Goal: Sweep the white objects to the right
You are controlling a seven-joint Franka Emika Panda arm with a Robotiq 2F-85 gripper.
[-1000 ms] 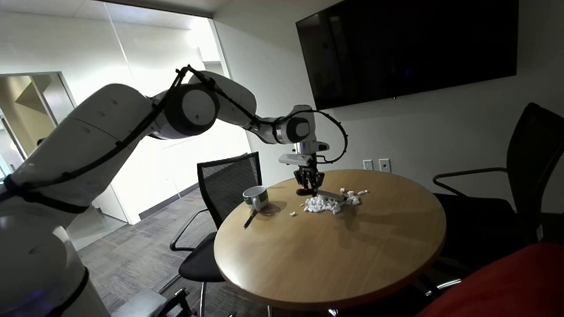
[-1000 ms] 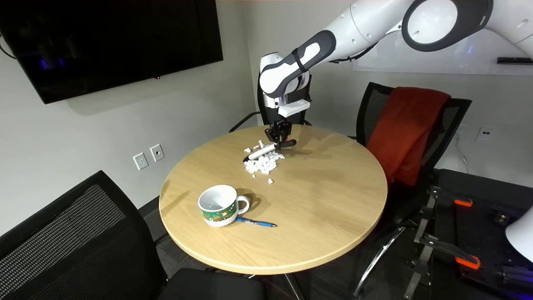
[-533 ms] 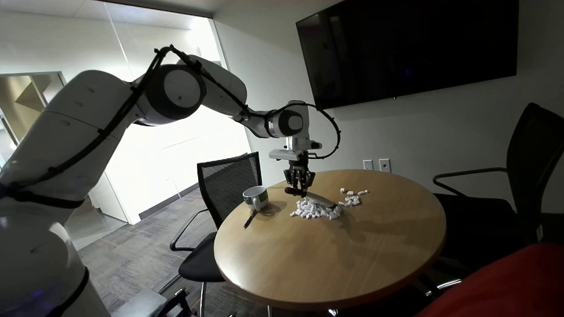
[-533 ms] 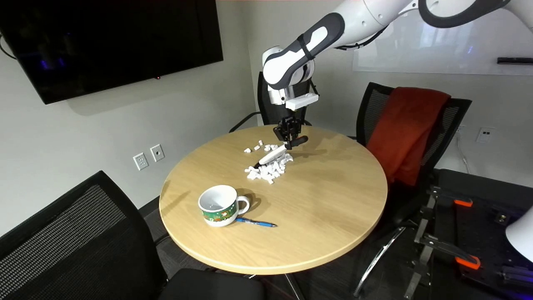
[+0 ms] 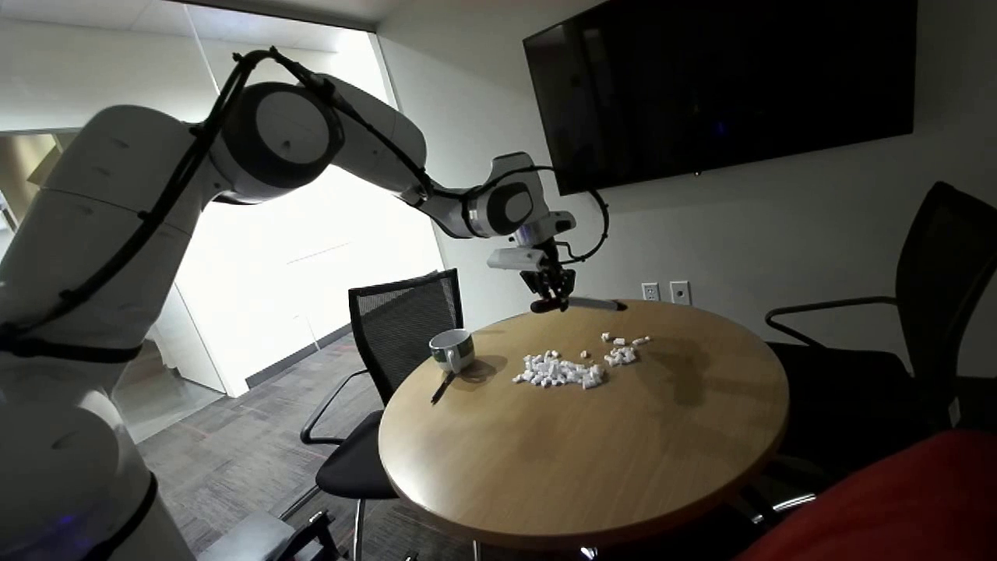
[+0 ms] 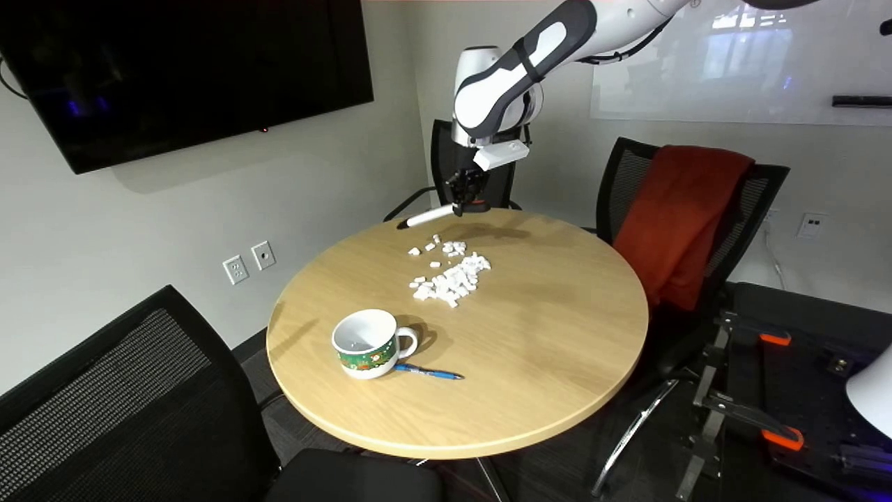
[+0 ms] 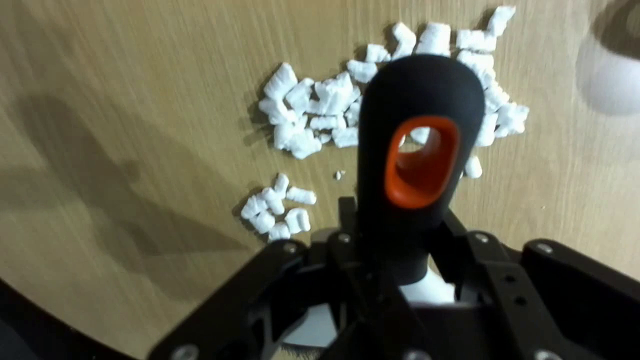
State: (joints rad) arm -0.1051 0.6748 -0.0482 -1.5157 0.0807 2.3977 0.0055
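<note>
The white objects lie on the round wooden table in both exterior views: a main pile point(image 5: 557, 372) point(image 6: 453, 280) and a smaller group point(image 5: 621, 356) point(image 6: 454, 247), with a few loose pieces nearby. In the wrist view the main pile point(image 7: 335, 95) lies partly behind the handle, with the small group point(image 7: 272, 200) below left. My gripper point(image 5: 554, 300) point(image 6: 463, 202) point(image 7: 400, 225) is shut on a brush point(image 5: 596, 303) point(image 6: 430, 215) with a white body and a black handle point(image 7: 422, 85) with an orange-lined hole. The brush is held above the table.
A white and green mug point(image 5: 452, 351) point(image 6: 366, 345) stands on the table point(image 5: 584, 467) point(image 6: 536, 390). A blue pen point(image 6: 428, 372) lies beside it. Chairs point(image 5: 405, 312) point(image 6: 125, 390) stand around the table. A wall screen point(image 5: 724, 86) hangs behind.
The brush pushed the main pile nearer the mug, leaving the small group behind. The brush has since lifted off the pile.
</note>
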